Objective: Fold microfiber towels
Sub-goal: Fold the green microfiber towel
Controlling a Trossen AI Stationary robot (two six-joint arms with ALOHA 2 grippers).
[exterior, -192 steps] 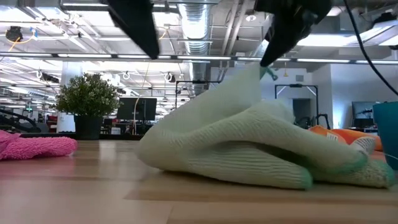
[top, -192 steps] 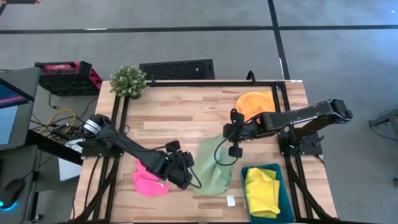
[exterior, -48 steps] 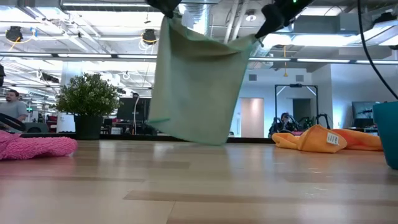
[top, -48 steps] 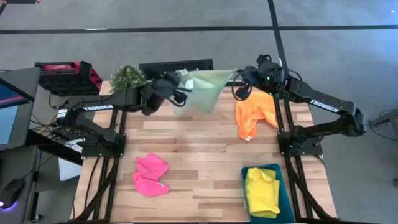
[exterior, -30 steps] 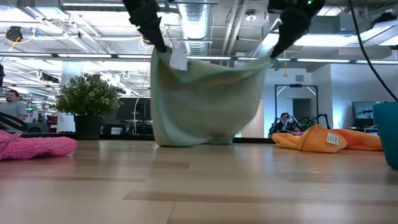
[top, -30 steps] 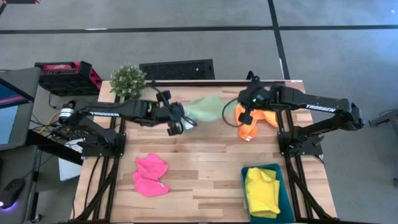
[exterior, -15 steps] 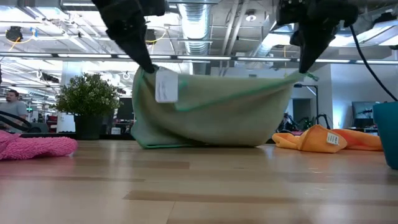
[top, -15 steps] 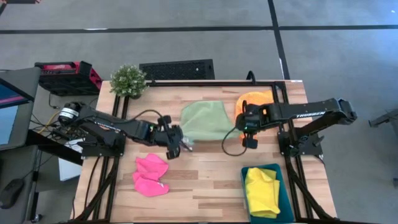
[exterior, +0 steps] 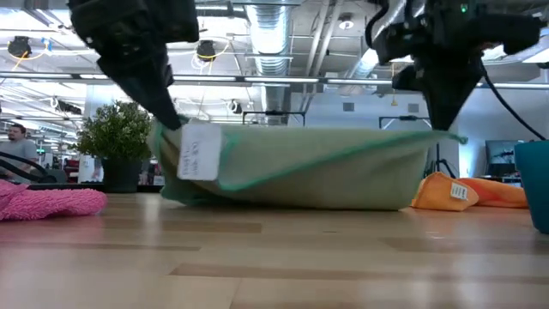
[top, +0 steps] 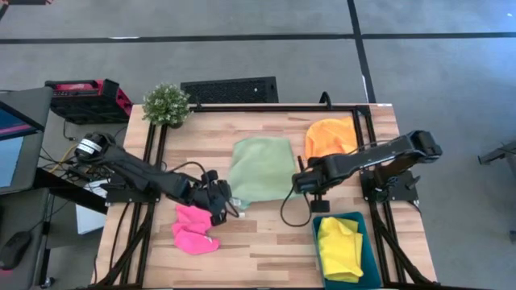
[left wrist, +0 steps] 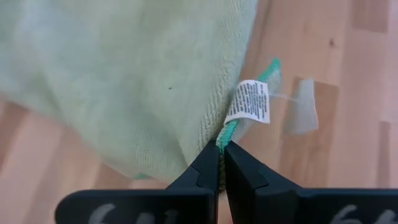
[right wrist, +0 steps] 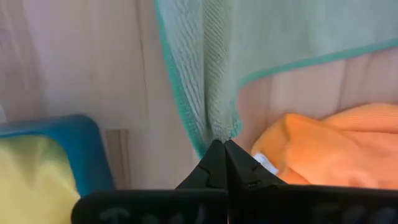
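The light green towel [top: 260,171] lies spread over the middle of the table, its far part resting on the wood and its near edge [exterior: 334,154] held up between both grippers. My left gripper [top: 234,211] is shut on its near left corner, my right gripper [top: 300,187] shut on its near right corner. The pink towel [top: 193,229] lies crumpled near the left front. At the far right lies the orange towel [top: 329,135]. The yellow towel [top: 339,248] sits in the teal tray [top: 367,262]. My left gripper pinches the green towel's corner at its teal hem [left wrist: 222,138], beside the white label [left wrist: 250,104], between the two fingertips. The fingers slant downward. The corner is lifted off the table. My right gripper pinches the opposite near corner [right wrist: 217,134], bunched at the fingertips, from above, pointing down. That corner hangs clear of the wood, and the edge between the grippers is drawn fairly straight.
A potted plant [top: 166,103] stands at the far left corner. The teal tray occupies the near right corner, close to my right gripper. Bare wood [top: 266,242] lies between the pink towel and the tray.
Both grippers have come down and toward the table's near edge, drawing the green towel with them. The towel, which hung bunched above the far part, now lies spread on the wood, only its near edge held up. The two held corners have moved farther apart.
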